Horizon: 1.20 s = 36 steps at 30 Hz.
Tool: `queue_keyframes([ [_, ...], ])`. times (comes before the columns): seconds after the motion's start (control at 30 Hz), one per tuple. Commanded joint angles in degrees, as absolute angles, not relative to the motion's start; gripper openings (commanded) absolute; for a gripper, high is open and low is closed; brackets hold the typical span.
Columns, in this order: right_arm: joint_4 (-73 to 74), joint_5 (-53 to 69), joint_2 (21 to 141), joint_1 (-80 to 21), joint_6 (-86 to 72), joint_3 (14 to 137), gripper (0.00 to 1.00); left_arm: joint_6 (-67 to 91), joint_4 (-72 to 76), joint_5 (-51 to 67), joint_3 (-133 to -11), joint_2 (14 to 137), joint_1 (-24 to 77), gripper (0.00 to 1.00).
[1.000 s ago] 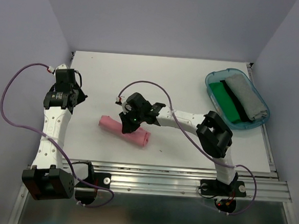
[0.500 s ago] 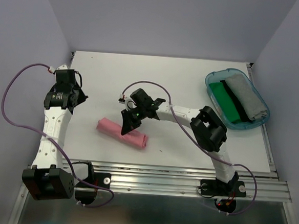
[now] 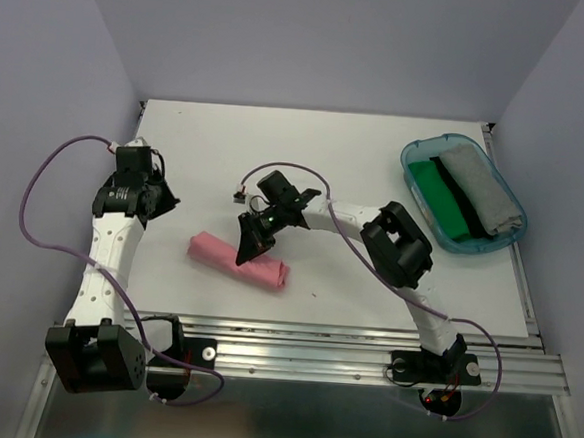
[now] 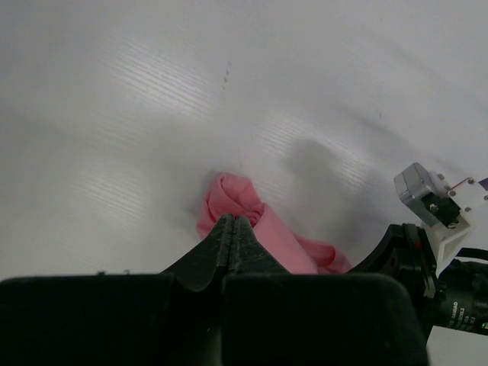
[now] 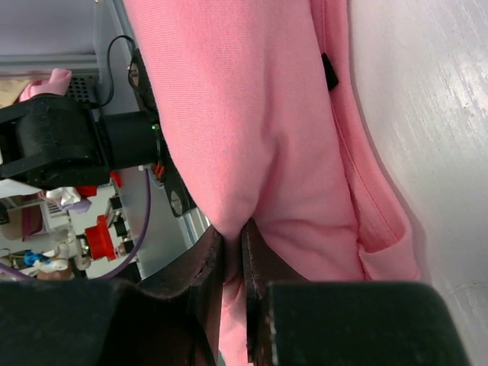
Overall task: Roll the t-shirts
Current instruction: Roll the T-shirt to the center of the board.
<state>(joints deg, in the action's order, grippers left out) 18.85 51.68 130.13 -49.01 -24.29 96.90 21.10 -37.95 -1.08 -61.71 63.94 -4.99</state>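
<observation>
The salmon-pink t-shirt (image 3: 219, 253) lies rolled into a short log on the white table, near the front middle. It also shows in the left wrist view (image 4: 244, 202) and fills the right wrist view (image 5: 252, 114). My right gripper (image 3: 246, 244) is over the roll's middle, shut on a fold of its cloth (image 5: 232, 236). My left gripper (image 3: 169, 202) is to the left of the roll, apart from it, jaws shut and empty (image 4: 233, 229). A green t-shirt (image 3: 442, 199) and a grey t-shirt (image 3: 482, 190) lie in the tub.
A teal see-through plastic tub (image 3: 416, 173) stands at the table's right side. The metal rail (image 3: 363, 344) runs along the near edge. Purple cables loop from both arms. Walls close in at left and right.
The right gripper has barely moved and the pink roll lies almost where it was. The left arm has moved slightly right and forward.
</observation>
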Motion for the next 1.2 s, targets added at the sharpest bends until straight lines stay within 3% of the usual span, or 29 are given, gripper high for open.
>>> queue_keyframes([
  [0.0,17.8,55.7,131.6,-47.7,-25.8,99.7,0.01,20.6,-36.8,4.3,-57.8,61.6,-4.9,0.0],
  [0.5,18.1,58.4,135.8,-44.8,-25.8,102.1,0.04,25.4,-35.0,1.9,-52.6,67.1,10.6,0.0],
  [0.83,18.6,57.8,136.6,-44.3,-24.5,102.2,0.07,27.0,-27.9,0.9,-49.8,73.0,11.4,0.0],
  [0.9,19.7,55.1,135.9,-44.3,-23.9,102.0,0.11,27.3,-26.5,0.6,-49.2,75.3,11.4,0.0],
  [1.1,20.7,43.7,125.5,-44.3,-21.2,98.0,0.41,28.0,-25.7,-3.1,-48.1,78.3,11.4,0.0],
  [1.17,20.5,38.5,121.3,-44.3,-21.3,96.0,0.43,28.1,-25.5,-3.3,-48.3,78.4,11.4,0.0],
])
